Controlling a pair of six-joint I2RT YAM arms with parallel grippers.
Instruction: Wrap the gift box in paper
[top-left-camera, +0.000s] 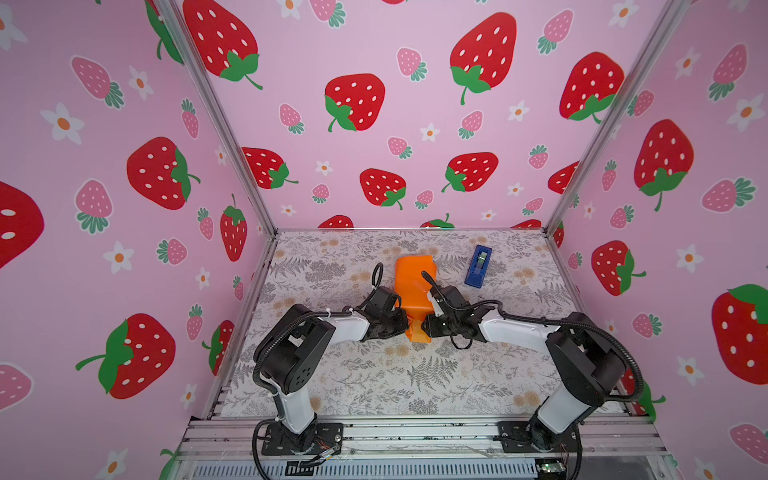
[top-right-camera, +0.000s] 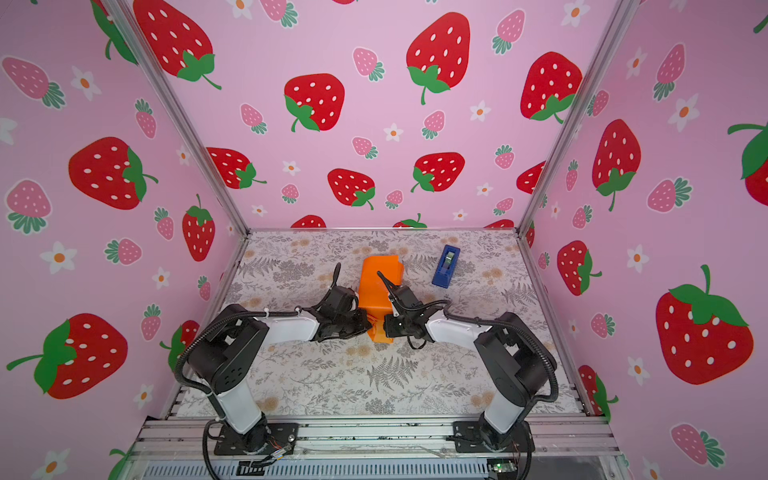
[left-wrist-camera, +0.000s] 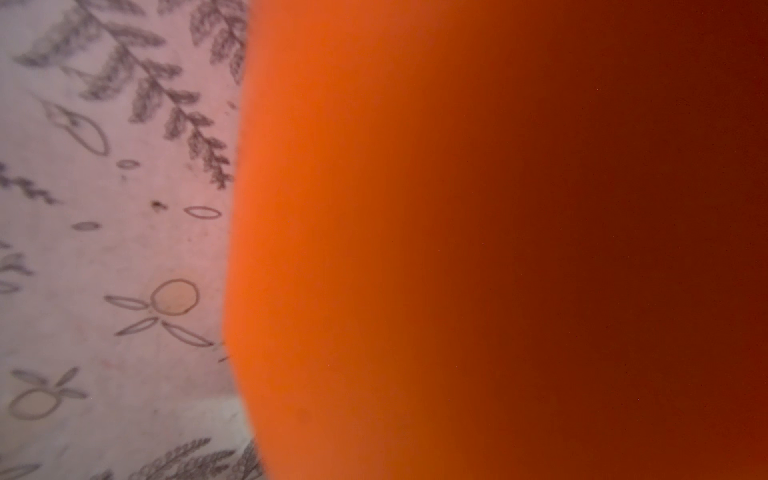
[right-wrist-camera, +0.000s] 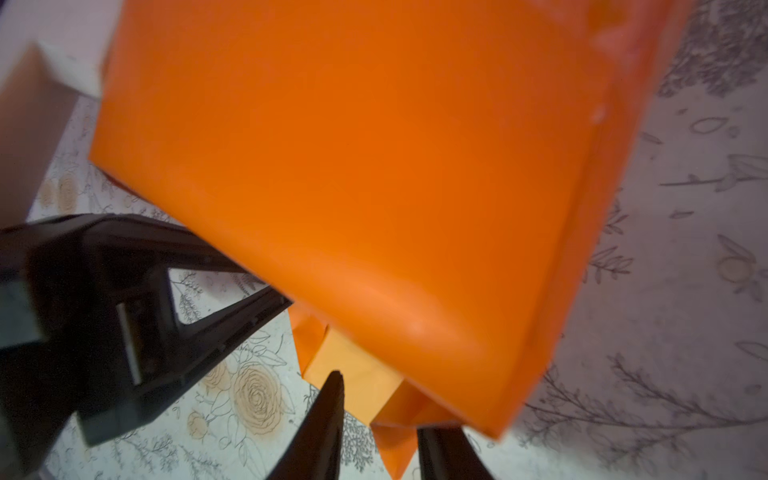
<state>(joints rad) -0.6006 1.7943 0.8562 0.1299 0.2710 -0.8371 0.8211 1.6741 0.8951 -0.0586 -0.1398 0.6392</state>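
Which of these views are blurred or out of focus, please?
Left wrist view: the paper sits very close to the lens, an unfocused orange smear shading to dark; right wrist view: paper edges smeared, tablecloth soft; both top views: sharp and evenly lit.

paper (top-left-camera: 412, 286): bright orange, wrapped over a boxy form mid tabletop (top-left-camera: 374, 382), creased flap loose at near end
gift box: covered, unseen

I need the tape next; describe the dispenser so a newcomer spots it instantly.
Look at the floral table covering, towards its back edge. Right of the bundle of orange paper, lying apart from it, is the tape dispenser. It is the only bright-blue thing on the table, small and narrow.
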